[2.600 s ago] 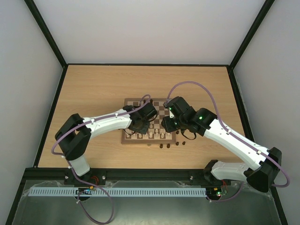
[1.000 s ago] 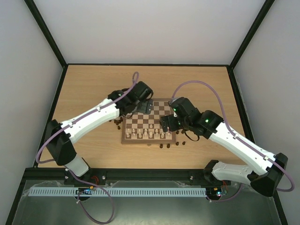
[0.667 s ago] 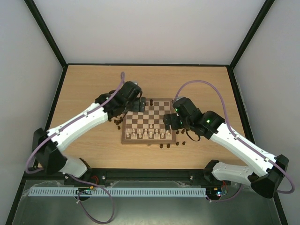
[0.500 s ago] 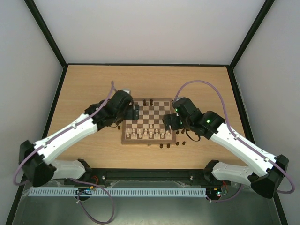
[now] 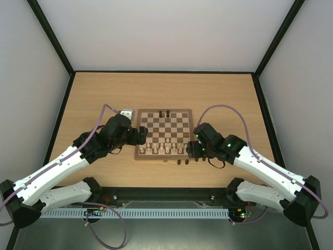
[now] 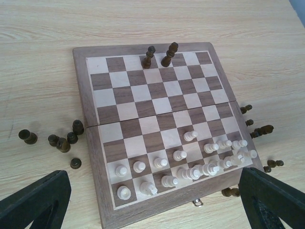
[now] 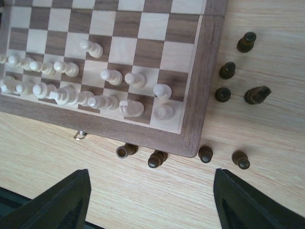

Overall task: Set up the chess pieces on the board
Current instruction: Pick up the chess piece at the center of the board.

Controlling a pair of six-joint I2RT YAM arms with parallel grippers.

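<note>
- The board [image 5: 171, 130] is lying mid-frame on the table [image 5: 99, 94]; two chess pieces [image 6: 149, 57] are standing on its top row; others are lying scattered off its left, right and lower edges
- Crowding its lower rows are pale chessmen [image 7: 110, 76]
- The left gripper [image 6: 152, 210] is hanging wide open beside the left edge; the right gripper [image 7: 150, 205], jaws apart and empty, is hanging over the lower right corner

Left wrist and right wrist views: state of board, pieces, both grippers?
board: unfolded, lying flat.
dark chess pieces: two upright on far row; rest off board, scattered along its sides.
pale pieces: bunched on near rows.
left gripper: open, empty.
right gripper: open, empty.
</note>
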